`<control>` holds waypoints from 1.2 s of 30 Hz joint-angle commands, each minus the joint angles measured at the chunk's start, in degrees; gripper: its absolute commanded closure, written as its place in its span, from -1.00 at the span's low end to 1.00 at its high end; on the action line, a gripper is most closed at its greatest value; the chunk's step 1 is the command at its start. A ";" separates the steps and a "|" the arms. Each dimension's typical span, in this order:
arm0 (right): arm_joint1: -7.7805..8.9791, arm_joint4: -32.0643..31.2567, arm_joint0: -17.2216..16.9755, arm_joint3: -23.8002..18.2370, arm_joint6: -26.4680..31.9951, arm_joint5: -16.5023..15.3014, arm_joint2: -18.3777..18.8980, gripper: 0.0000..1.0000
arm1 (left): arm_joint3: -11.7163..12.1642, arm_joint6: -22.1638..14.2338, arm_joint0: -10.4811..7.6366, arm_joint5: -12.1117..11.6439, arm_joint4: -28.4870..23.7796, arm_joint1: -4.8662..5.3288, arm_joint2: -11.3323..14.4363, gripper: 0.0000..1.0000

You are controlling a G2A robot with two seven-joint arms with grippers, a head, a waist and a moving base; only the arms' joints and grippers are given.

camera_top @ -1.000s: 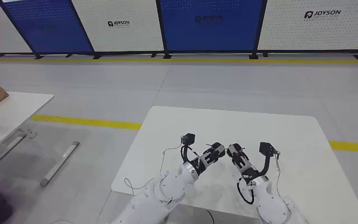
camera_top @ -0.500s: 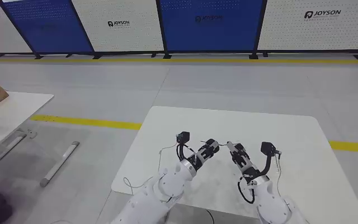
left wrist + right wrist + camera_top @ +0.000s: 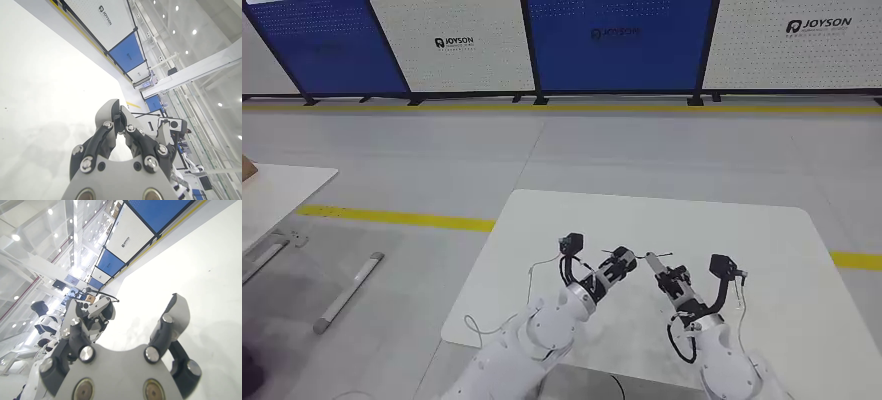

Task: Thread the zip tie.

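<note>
Left gripper (image 3: pixel 119 111) clamped tight on the zip tie (image 3: pixel 93 290), strap running rightward; right gripper (image 3: pixel 123 300), jaws wide apart, waits just beside it.

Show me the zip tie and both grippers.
zip tie (image 3: pixel 93 291): right wrist view, on its black strap.
left gripper (image 3: pixel 119 108): left wrist view, between its shut fingertips.
right gripper (image 3: pixel 123 300): right wrist view, between its open fingertips.
</note>
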 commanded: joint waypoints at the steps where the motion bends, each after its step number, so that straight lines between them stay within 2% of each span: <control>1: 0.00 -0.21 0.04 0.03 0.16 -0.11 0.02 1.00 | -0.24 -0.10 0.13 -0.03 0.01 -0.02 0.03 1.00; 12: -0.08 -1.60 0.50 0.35 1.24 -0.38 -0.49 1.00 | -1.63 -1.54 1.05 -1.04 -0.46 0.06 -0.42 1.00; 36: -0.05 -2.15 0.87 0.23 3.40 -1.36 0.24 1.00 | -2.05 -3.72 0.65 -1.82 0.45 -0.07 -0.06 1.00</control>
